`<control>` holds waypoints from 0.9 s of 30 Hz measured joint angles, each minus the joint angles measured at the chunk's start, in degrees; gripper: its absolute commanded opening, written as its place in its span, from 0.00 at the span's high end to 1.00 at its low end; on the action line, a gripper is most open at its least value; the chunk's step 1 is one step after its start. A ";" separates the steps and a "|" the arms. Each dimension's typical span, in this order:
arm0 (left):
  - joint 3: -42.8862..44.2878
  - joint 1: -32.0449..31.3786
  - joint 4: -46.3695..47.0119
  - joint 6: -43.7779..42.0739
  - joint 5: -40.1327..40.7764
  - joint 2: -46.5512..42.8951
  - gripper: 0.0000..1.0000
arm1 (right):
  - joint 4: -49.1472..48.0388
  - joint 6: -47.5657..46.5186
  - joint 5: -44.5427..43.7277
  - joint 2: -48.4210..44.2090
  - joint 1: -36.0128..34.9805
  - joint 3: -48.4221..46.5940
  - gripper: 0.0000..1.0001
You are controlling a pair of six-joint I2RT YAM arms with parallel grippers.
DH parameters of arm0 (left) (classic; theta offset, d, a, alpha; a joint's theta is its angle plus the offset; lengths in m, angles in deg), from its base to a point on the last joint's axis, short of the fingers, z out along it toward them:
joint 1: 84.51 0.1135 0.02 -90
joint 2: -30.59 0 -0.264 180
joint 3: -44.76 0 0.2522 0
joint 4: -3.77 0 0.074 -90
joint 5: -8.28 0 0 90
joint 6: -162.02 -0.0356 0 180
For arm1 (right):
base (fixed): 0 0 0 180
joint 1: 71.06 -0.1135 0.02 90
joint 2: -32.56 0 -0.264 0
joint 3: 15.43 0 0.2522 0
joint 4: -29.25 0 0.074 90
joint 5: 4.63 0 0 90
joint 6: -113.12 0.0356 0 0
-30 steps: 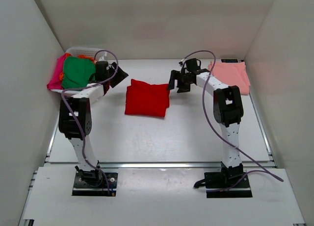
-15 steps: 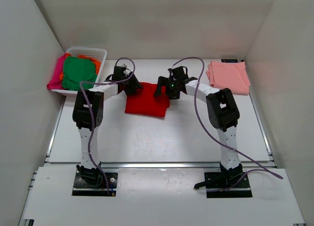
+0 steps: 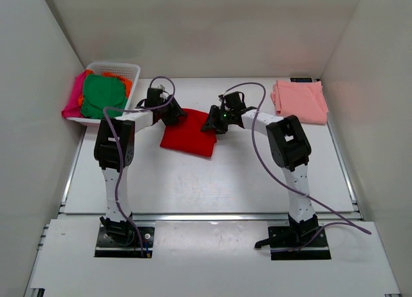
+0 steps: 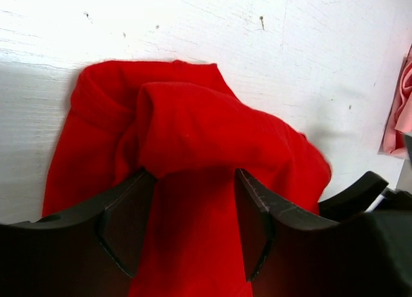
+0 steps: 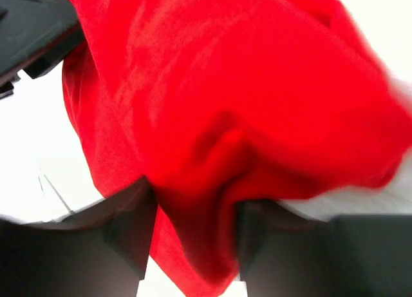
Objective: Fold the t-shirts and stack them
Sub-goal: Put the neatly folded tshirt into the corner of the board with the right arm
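A folded bright red t-shirt point(image 3: 188, 137) lies mid-table. My left gripper point(image 3: 174, 113) is at its far left edge, and in the left wrist view the left gripper point(image 4: 191, 174) is partly open at a thick fold of the red t-shirt point(image 4: 193, 123), which humps over the fingertips. My right gripper point(image 3: 214, 120) is at the far right edge. In the right wrist view the right gripper point(image 5: 193, 200) pinches a bunched ridge of the red t-shirt point(image 5: 244, 84), somewhat blurred. A folded salmon-pink t-shirt point(image 3: 299, 100) lies at the far right.
A white lattice basket point(image 3: 119, 67) stands at the far left, holding a green t-shirt point(image 3: 102, 94) over orange point(image 3: 124, 83) and magenta point(image 3: 73, 98) ones. White walls close in the table on the left, back and right.
Both grippers moved inward to the red t-shirt's far edge. The right jaws went wide, then closed on the cloth. The shirt has skewed and its far edge has bunched.
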 measured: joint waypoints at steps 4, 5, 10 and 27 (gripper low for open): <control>-1.42 0.22 1.62 0.33 -0.28 -0.59 0.35 | -2.34 1.66 5.25 2.14 1.31 0.02 1.00; -1.73 0.22 1.84 0.39 -0.52 -0.79 0.33 | -2.51 1.79 6.56 2.45 1.79 -0.07 1.00; -5.53 1.01 2.36 1.20 -2.58 -3.52 0.34 | 9.27 -7.32 9.05 6.36 5.09 -12.37 0.99; -18.99 1.81 2.10 2.97 -5.22 -20.06 0.34 | 36.63 -47.41 -15.28 5.38 22.43 -34.71 1.00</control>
